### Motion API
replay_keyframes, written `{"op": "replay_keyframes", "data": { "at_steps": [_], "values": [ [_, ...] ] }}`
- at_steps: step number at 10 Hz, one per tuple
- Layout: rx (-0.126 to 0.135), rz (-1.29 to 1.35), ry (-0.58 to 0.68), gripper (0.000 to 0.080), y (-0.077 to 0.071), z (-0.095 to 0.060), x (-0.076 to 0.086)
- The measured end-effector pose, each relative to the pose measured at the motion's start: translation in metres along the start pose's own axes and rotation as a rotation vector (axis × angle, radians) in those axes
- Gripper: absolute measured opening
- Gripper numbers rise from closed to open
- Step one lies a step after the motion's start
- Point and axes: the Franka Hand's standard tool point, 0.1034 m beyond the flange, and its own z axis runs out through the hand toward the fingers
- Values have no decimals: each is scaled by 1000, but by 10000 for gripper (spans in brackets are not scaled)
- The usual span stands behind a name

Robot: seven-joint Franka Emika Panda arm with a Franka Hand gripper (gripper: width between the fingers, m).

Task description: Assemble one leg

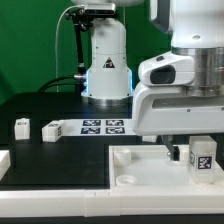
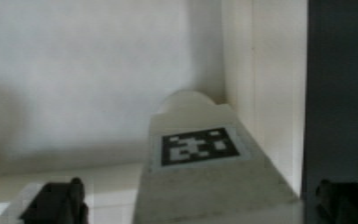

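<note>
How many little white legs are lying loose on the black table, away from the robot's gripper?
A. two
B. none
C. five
A: in the exterior view two small legs, one and another, lie on the black table near the marker board, while a third leg stands under the gripper.

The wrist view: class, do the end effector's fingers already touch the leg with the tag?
No: the fingers stand apart on either side of the leg, with a visible gap between each and its sides.
</note>
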Motion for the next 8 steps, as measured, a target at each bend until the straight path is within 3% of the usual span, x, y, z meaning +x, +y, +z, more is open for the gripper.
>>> {"op": "replay_keyframes", "data": {
  "at_steps": [2,4,5,6,8],
  "values": [
    [1,30,0,649,0,0,0],
    [1,61,0,405,0,0,0],
    [3,148,-1,405,-1,0,0],
    [4,232,-1,288,-1,0,0],
    [9,466,-3,288,0,1,0]
  ]
}}
